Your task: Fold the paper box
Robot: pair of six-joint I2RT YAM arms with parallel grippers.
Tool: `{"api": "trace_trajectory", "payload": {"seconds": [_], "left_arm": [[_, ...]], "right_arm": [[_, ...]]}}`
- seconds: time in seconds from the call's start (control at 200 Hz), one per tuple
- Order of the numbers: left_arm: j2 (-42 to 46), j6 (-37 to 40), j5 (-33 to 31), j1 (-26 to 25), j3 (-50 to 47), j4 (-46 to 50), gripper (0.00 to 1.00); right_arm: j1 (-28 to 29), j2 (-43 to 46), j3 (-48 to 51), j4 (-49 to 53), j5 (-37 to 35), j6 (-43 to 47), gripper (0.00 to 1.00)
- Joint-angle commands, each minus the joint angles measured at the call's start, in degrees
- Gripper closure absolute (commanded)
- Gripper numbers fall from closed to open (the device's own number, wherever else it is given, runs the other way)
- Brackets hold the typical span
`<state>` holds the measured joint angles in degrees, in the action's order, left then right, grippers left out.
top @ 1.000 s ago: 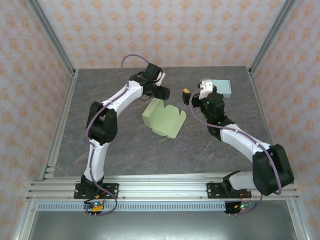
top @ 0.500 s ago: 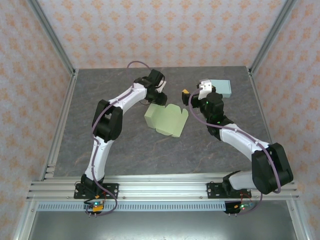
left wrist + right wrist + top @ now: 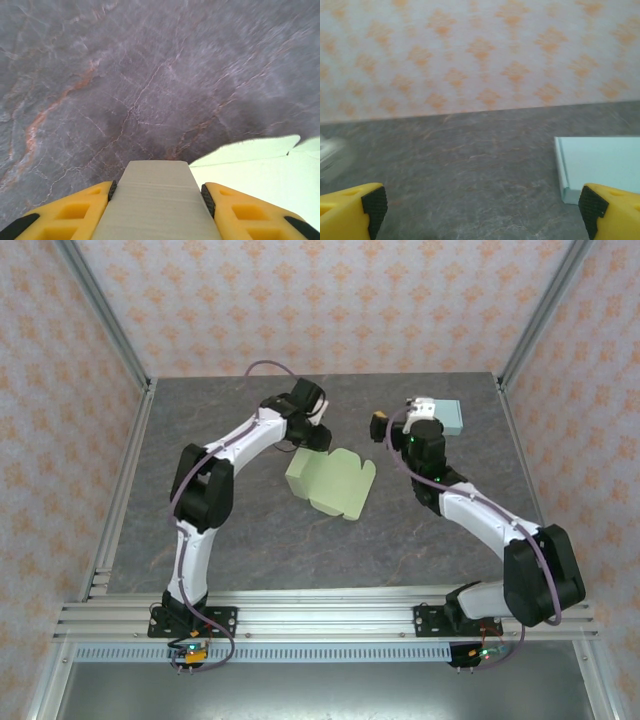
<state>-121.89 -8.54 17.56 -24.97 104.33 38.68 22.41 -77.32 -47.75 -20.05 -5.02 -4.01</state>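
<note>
My left gripper point(image 3: 157, 192), yellow fingers point(image 3: 75, 210) flanking a pale ribbed block point(image 3: 155, 220), green paper box point(image 3: 260, 170) just right, marbled table point(image 3: 125, 75) beyond.

No text, label, brand, number or sign can be read: the green paper box point(image 3: 330, 480), the pale blue box point(image 3: 447, 417) at 1 o'clock and the patterned walls point(image 3: 320, 300) bear plain surfaces.

Count: 1 green paper box point(image 3: 332, 480) at centre frame, 1 pale blue box point(image 3: 447, 418) at upper right, 2 arms: left arm point(image 3: 235, 445), right arm point(image 3: 480, 520).
</note>
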Motion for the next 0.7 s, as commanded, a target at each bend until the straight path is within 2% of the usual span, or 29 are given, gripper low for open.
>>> {"api": "trace_trajectory", "payload": {"seconds": [0.0, 0.07, 0.155, 0.24, 0.305, 0.42, 0.586, 0.696], "left_arm": [[7.31, -5.75, 4.16, 3.46, -4.15, -6.29, 0.63], [9.78, -7.32, 5.34, 4.84, -6.67, -8.9, 0.63], [11.99, -9.35, 6.75, 6.43, -9.6, -11.24, 0.63], [14.36, -13.05, 10.11, 8.19, -13.66, -16.16, 0.64], [14.96, -15.45, 12.15, 9.1, -16.15, -19.9, 0.64], [15.08, -16.96, 13.56, 9.49, -17.38, -21.44, 0.64], [15.67, -19.16, 15.58, 9.37, -20.33, -25.74, 0.64], [15.52, -21.41, 17.27, 9.41, -21.7, -27.9, 0.64]], "right_arm": [[-1.27, -0.05, -8.52, 17.6, -5.83, -16.45, 0.0], [-3.33, -0.71, -10.58, 21.67, 9.9, -13.9, 0.05], [-5.19, -2.37, -13.74, 28.68, 22.96, -13.48, 0.06], [-7.64, -5.86, -15.68, 33.43, 36.2, -10.69, 0.2], [-8.74, -8.26, -16.15, 35.18, 44.06, -9.71, 0.22], [-8.7, -11.79, -16.59, 36.5, 51.93, -9.34, 0.27], [-8.55, -15.35, -18.17, 34.76, 59.9, -10.57, 0.26], [-7.79, -18.22, -20.28, 36.01, 59.13, -11.33, 0.3]]}}
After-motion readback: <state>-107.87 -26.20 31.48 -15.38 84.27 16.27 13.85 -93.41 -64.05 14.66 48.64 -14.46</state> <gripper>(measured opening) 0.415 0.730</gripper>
